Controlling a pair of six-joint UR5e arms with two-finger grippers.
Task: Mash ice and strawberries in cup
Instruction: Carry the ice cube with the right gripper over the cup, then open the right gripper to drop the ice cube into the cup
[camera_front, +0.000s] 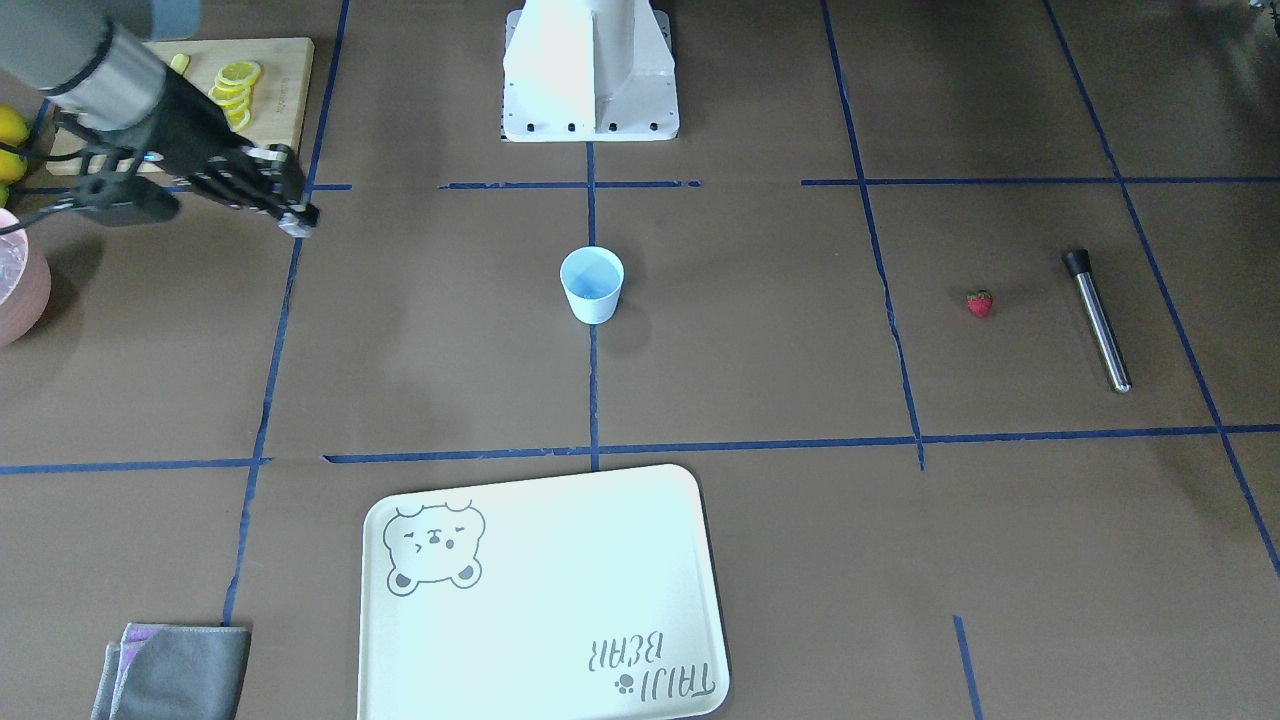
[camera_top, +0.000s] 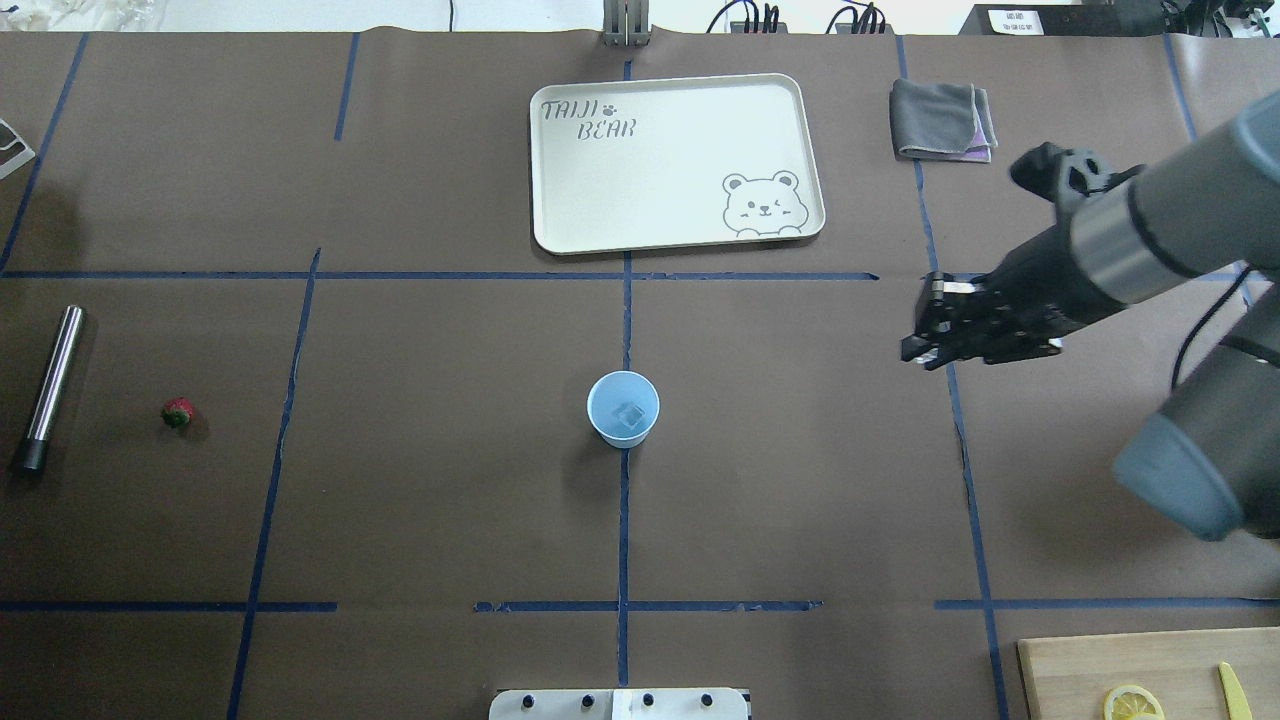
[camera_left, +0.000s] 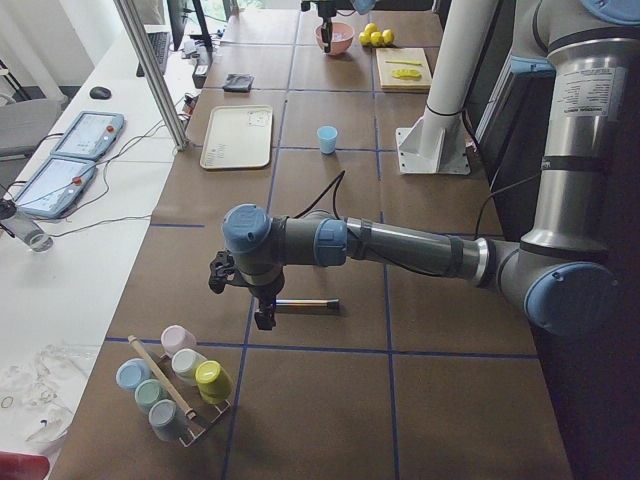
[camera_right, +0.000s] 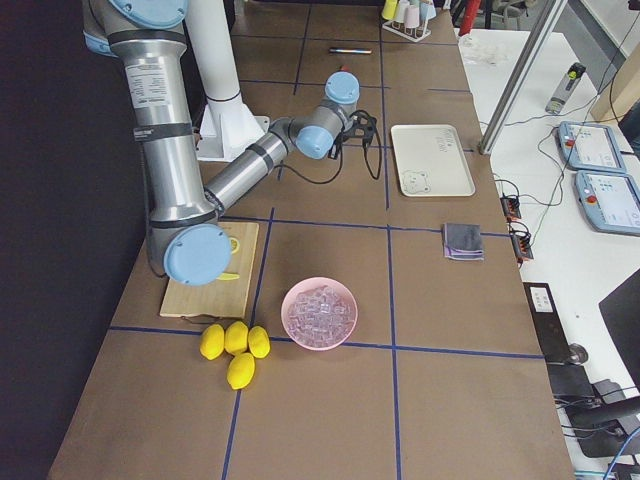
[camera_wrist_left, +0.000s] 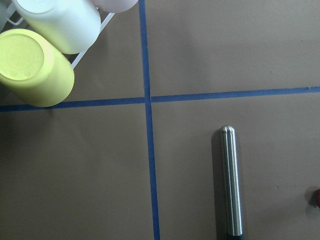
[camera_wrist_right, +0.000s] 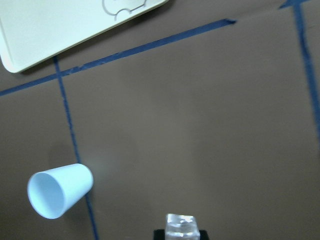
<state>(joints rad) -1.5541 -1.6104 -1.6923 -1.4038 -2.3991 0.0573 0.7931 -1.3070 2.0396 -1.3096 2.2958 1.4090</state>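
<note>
The brown worktop (camera_top: 450, 500) is lying mostly bare in front of me, with blue tape lines crossing it. The cream bear tray (camera_top: 660, 190) is sitting along the far edge, well apart from everything else. The wooden cutting board (camera_front: 290, 70) with lemon slices (camera_front: 238, 85) and the pink bowl (camera_right: 320, 346) heaped with ice (camera_right: 320, 310) are sitting at my right end.

My right tool (camera_top: 925, 325) is hanging above the worktop, well to the right of the cup. Its fingers are pointing toward the centre and pinching a clear ice cube (camera_wrist_right: 182, 223) at their tips. My left tool (camera_left: 263, 316) is hanging fingers-down over the muddler at my left end; I cannot tell how far it is opening.

The steel muddler (camera_top: 50, 380) is lying flat, its long axis running roughly toward and away from my base, with the black cap at the near end. The light blue cup (camera_top: 623, 408) is standing upright on the centre tape line with its mouth facing up, and bare worktop is lying open on every side. What looks like a second cube (camera_top: 630, 415) is lying inside. The strawberry (camera_top: 177, 412) is lying near the muddler on its centre side, not touching it; it is too small to tell which way its leafy top is pointing.
</note>
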